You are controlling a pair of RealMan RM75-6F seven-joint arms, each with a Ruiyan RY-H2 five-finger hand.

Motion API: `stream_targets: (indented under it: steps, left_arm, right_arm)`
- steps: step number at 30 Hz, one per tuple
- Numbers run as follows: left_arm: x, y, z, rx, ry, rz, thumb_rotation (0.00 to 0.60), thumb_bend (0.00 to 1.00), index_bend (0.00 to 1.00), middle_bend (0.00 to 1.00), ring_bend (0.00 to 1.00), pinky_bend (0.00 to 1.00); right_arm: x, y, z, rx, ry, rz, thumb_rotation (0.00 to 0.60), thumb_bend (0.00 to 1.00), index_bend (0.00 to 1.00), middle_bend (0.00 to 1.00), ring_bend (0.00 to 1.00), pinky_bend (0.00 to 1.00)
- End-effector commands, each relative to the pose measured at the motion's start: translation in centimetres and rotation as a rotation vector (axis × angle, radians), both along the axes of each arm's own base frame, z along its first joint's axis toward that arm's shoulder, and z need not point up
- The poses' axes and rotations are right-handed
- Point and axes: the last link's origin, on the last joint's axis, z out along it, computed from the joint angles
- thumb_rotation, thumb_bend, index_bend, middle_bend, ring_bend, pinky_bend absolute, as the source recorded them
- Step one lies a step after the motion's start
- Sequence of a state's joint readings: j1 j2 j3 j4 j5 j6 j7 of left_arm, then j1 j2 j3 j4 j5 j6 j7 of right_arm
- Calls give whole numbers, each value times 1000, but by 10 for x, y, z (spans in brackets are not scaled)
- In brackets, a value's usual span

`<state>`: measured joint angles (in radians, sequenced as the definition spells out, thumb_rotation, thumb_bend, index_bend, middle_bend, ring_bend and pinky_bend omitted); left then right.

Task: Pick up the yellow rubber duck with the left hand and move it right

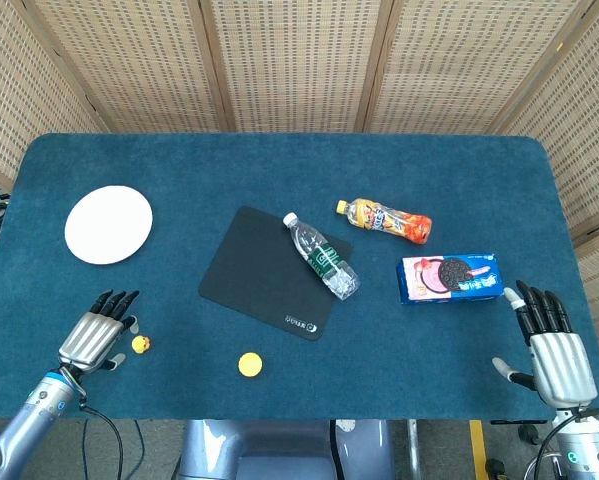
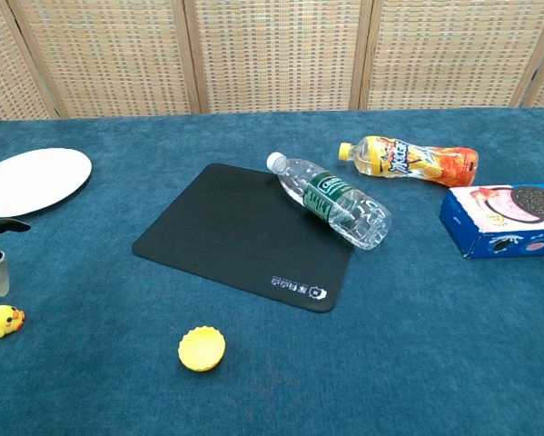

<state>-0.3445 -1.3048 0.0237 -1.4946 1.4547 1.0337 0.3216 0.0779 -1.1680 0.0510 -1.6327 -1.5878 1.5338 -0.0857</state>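
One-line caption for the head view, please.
Left hand open beside the yellow rubber duck, not yet grasping; right hand open near the cookie box.
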Motion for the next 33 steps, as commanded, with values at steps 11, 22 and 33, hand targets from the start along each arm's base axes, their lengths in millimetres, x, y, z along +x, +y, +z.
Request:
stream_targets:
  steps: [11, 22, 33]
  left_arm:
    - [4, 5, -14, -24, 23, 4, 600, 256, 394, 0, 0, 0]
    - [8, 4, -19, -37, 35, 1, 600, 261, 441, 0, 0, 0]
    - [8, 2, -23, -41, 38, -1, 600, 297, 511, 0, 0, 0]
  right_arm:
    - [-1, -1, 2, -5, -4, -4, 600, 0, 27, 0, 0, 7]
    - [-2, -1, 2, -5, -8, -6, 600, 0, 27, 0, 0, 7]
    - [-2, -1, 2, -5, -7, -8, 600, 0, 26, 0, 0, 7]
